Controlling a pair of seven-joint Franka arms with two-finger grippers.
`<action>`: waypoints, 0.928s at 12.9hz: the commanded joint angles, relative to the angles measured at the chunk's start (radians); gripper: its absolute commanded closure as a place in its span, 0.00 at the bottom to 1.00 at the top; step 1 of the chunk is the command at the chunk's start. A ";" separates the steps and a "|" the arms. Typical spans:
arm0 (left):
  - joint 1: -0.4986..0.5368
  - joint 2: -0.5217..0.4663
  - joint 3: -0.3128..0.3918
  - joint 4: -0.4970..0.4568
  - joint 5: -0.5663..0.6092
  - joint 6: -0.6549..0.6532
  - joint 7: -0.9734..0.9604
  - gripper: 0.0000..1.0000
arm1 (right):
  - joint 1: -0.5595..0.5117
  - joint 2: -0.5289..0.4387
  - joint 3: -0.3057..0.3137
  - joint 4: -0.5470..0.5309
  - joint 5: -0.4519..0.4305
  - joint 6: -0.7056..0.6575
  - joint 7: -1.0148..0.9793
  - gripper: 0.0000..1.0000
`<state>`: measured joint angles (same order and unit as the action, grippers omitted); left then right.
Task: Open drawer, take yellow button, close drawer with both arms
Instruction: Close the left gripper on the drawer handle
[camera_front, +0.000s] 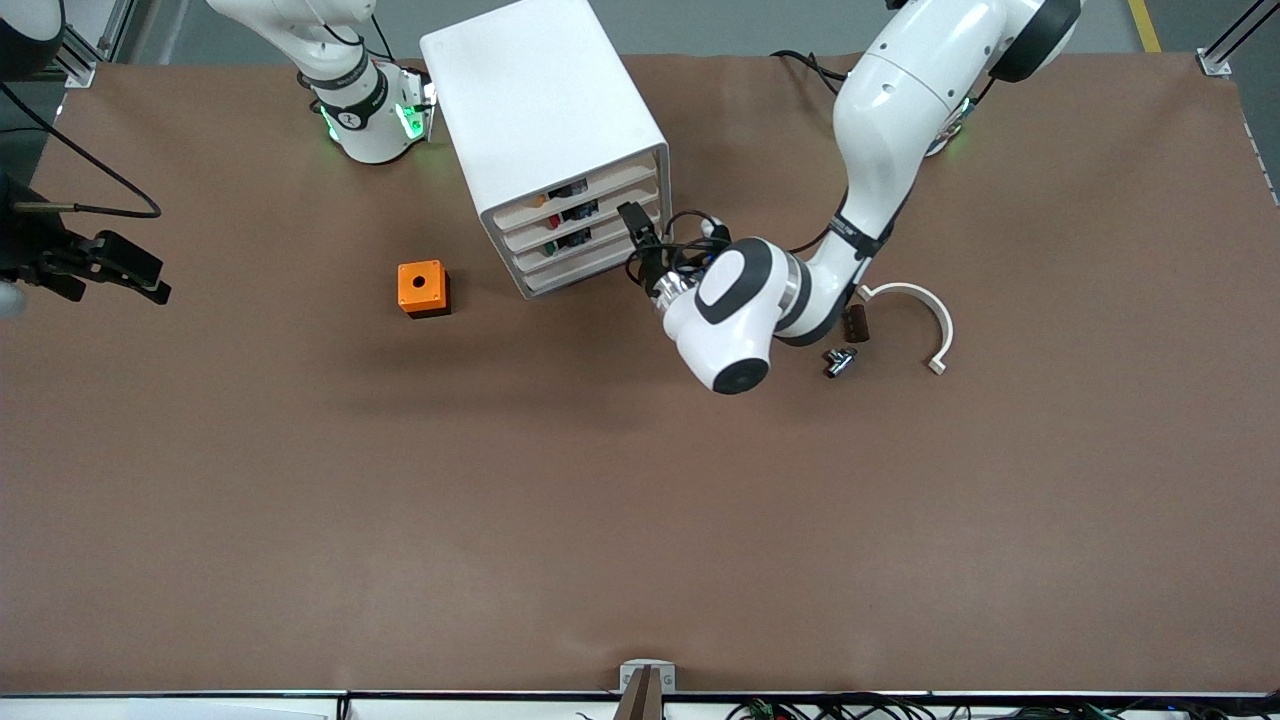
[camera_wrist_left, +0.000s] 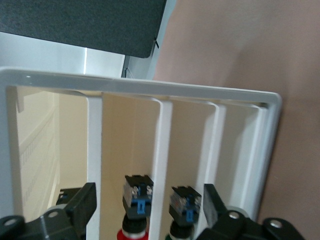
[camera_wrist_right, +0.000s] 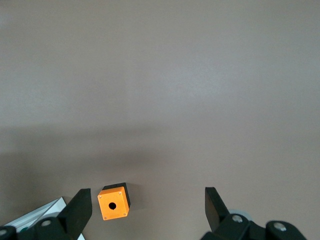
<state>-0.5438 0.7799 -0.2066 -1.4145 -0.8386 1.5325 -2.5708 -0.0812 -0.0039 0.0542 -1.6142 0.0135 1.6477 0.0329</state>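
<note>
Front view: left gripper at the drawer fronts, cabinet unbraced

The black two-finger left gripper (camera_front: 640, 240) sits at four o'clock from the white boxy cabinet (camera_front: 540, 90), just in front of its four tray drawers. In the left wrist view its jaws stand wide open across several drawer fronts. The uppermost shallow white drawer (camera_front: 610, 180) looks shut. The tiny orange-capped push button (camera_front: 562, 190) appears to lie inside it, barely visible.

The likeliest risk is that the fingers close on a lower drawer, because they line up with more than one front. Pulling could also drag the whole cabinet, since nothing holds it.

The black right gripper (camera_front: 110, 265) waits with jaws open at nine o'clock, above the brown table (camera_front: 640, 520). It is well apart from the orange cube with a hole (camera_front: 423, 288)
</note>
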 joint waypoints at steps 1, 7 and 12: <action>-0.015 0.001 0.004 0.019 -0.042 -0.017 -0.029 0.11 | 0.000 -0.025 -0.002 -0.023 -0.010 0.011 -0.010 0.00; -0.036 -0.004 -0.019 0.022 -0.054 -0.025 -0.012 0.43 | 0.001 -0.025 -0.002 -0.023 -0.010 0.009 -0.010 0.00; -0.028 -0.007 -0.045 0.022 -0.053 -0.023 0.024 0.73 | 0.000 -0.025 -0.002 -0.023 -0.010 0.006 -0.010 0.00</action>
<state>-0.5790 0.7793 -0.2490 -1.3952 -0.8786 1.5143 -2.5674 -0.0812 -0.0039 0.0540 -1.6142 0.0135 1.6481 0.0322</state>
